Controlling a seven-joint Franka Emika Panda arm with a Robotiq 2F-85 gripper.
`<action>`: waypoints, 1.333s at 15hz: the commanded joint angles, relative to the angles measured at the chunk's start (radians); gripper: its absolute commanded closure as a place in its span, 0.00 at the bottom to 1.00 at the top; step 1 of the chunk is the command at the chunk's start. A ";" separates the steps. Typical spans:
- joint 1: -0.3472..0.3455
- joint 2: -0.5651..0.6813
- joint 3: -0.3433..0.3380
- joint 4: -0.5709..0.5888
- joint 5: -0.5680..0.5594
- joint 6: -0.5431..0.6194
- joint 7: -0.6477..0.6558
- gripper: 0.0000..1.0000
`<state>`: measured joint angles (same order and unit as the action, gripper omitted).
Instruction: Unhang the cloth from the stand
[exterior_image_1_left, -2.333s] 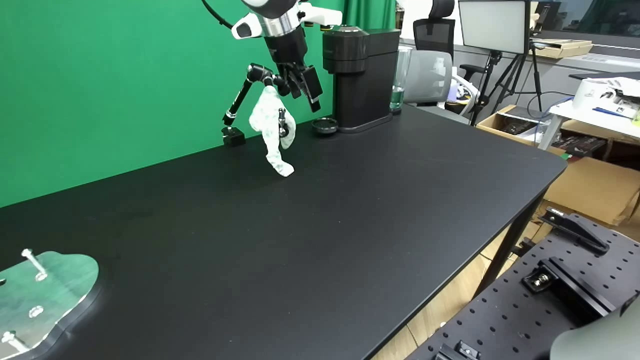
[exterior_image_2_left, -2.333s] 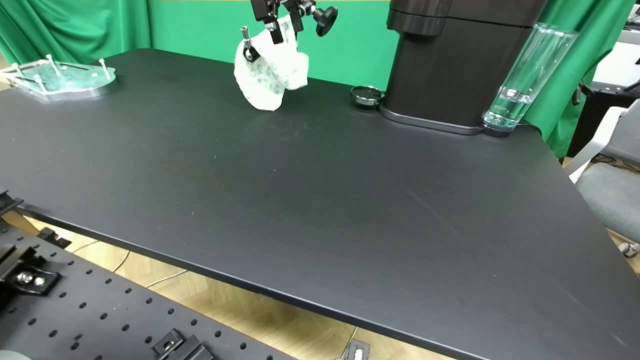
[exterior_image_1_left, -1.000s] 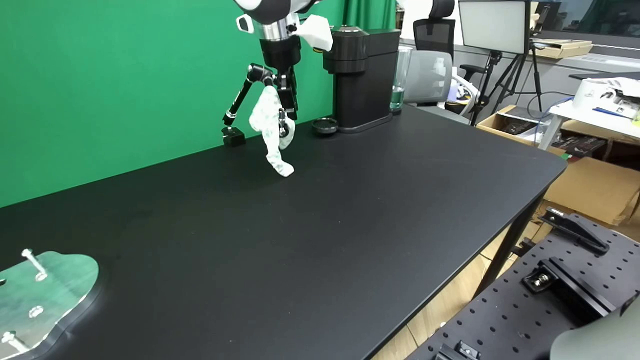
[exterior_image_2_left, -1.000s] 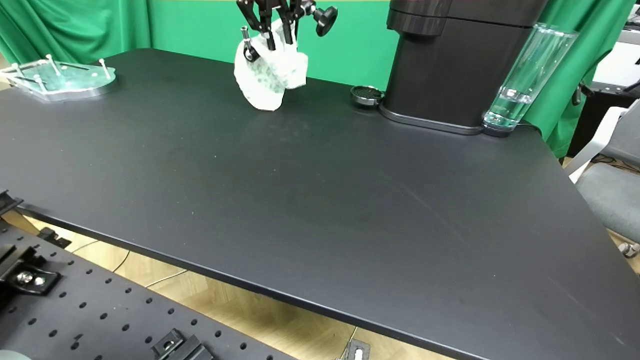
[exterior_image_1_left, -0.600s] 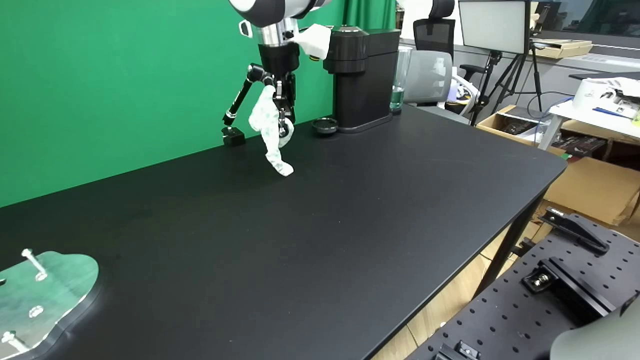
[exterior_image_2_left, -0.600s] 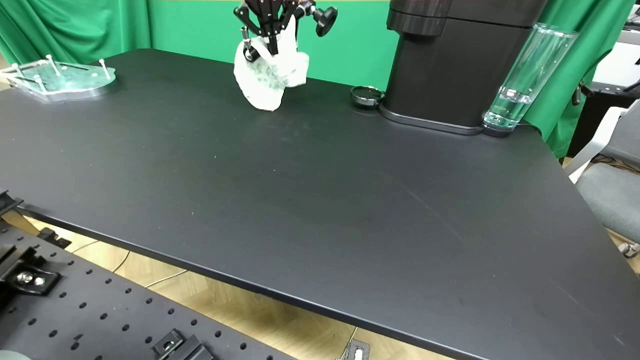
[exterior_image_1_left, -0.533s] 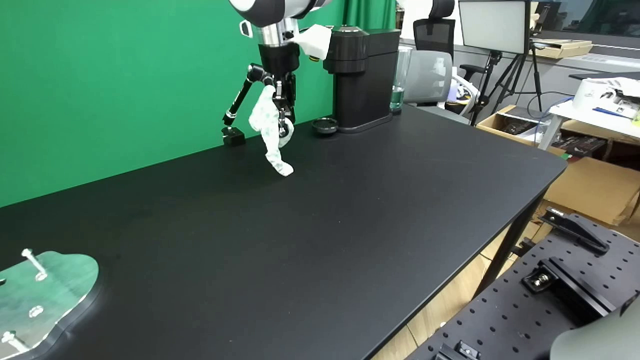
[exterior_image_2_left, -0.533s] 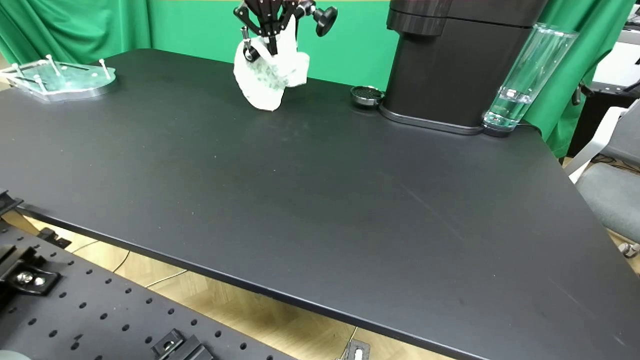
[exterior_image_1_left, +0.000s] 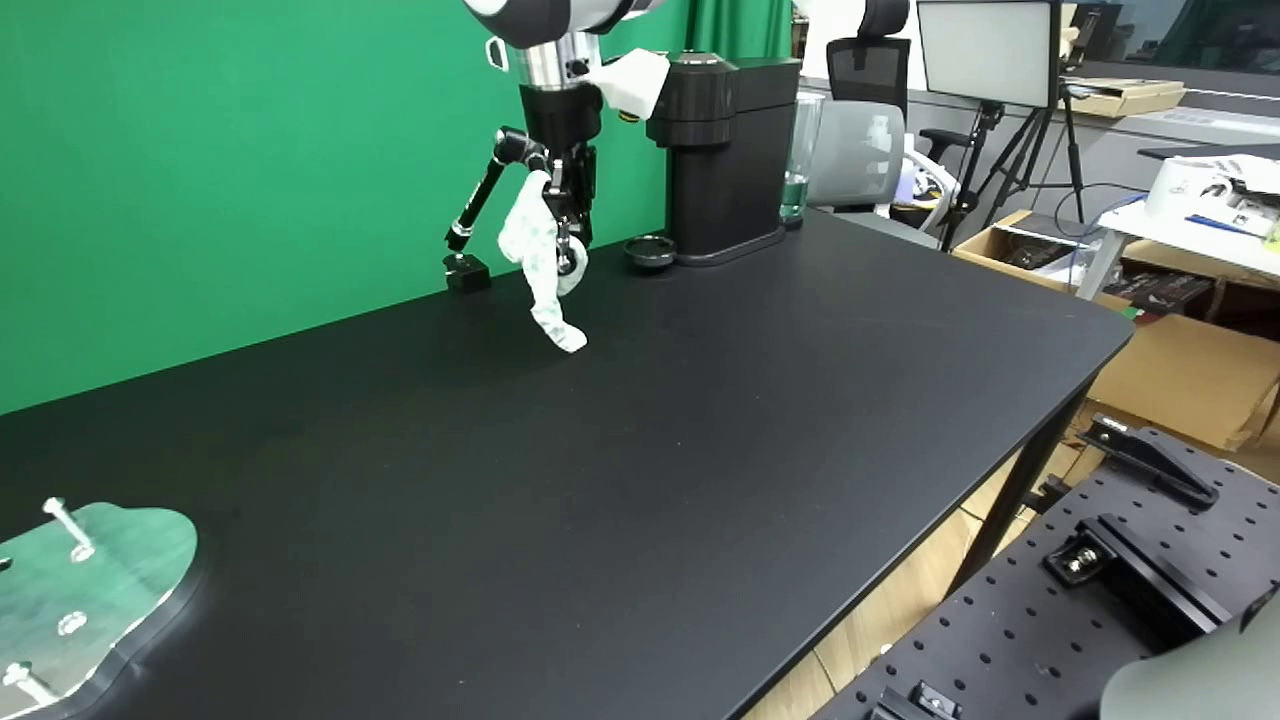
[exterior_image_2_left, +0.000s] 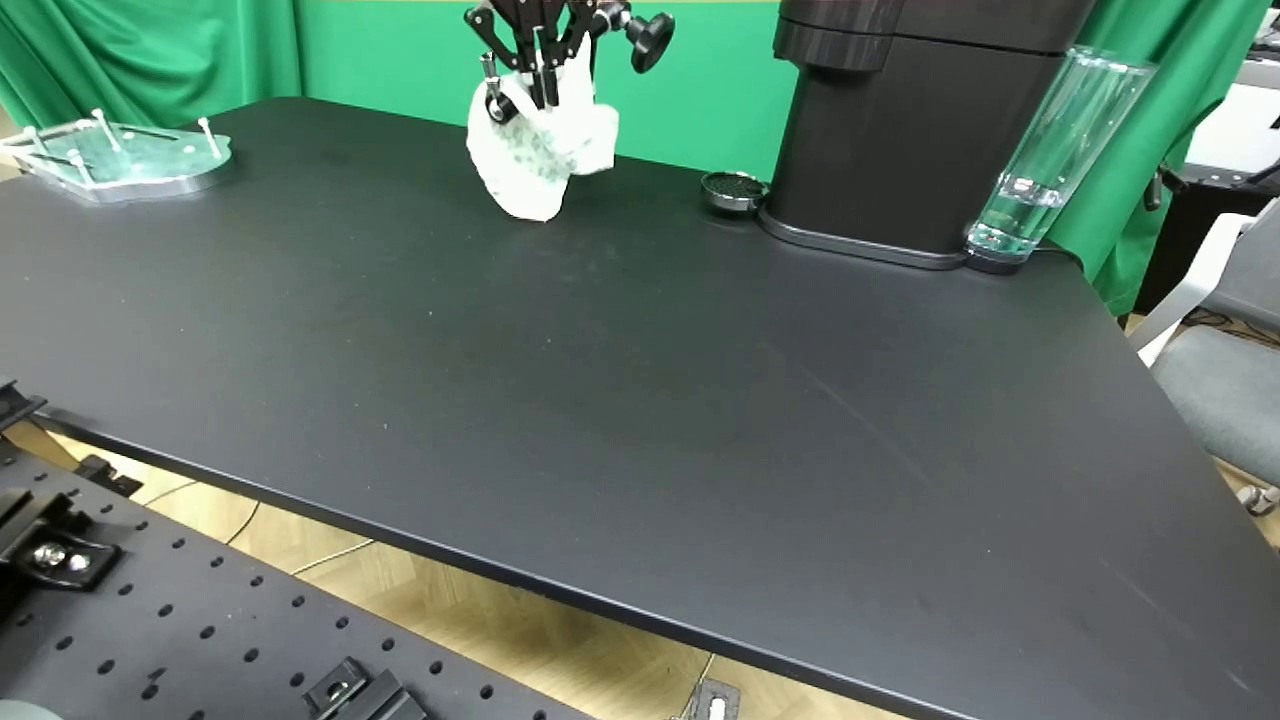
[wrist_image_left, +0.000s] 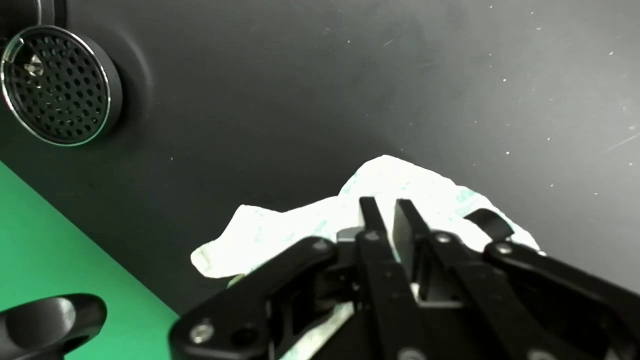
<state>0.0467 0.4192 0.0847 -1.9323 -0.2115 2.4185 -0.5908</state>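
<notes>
A white cloth with pale green marks (exterior_image_2_left: 530, 170) hangs draped over the black jointed stand (exterior_image_1_left: 481, 200) at the back of the table. My gripper (wrist_image_left: 382, 201) points down right in front of the cloth, its fingers slightly apart. White cloth shows through the narrow gap, but no fold looks pinched there. In an exterior view the gripper (exterior_image_2_left: 545, 104) overlaps the cloth's upper part; whether the tips touch it I cannot tell. A black knob of the stand (exterior_image_2_left: 652, 42) juts out beside the gripper. The cloth's top is partly hidden by the gripper.
A tall black machine (exterior_image_2_left: 900, 150) stands close by, with a round perforated black dish (wrist_image_left: 60, 90) at its foot and a clear water tube (exterior_image_2_left: 1050, 160) behind. A green wall (exterior_image_1_left: 250, 180) backs the table. A greenish board with white pegs (exterior_image_2_left: 130, 155) lies farther off.
My arm has come in to the cloth and down slightly. The fingers closed together half a second ago and now stand a little apart again. The cloth hangs almost as before.
</notes>
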 joint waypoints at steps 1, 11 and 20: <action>-0.012 -0.051 0.015 -0.042 -0.002 -0.026 0.003 0.54; -0.015 -0.113 0.027 -0.096 -0.012 -0.084 -0.128 0.00; -0.007 -0.082 0.004 -0.124 -0.126 0.051 -0.177 0.00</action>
<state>0.0389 0.3402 0.0990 -2.0362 -0.3004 2.3902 -0.7834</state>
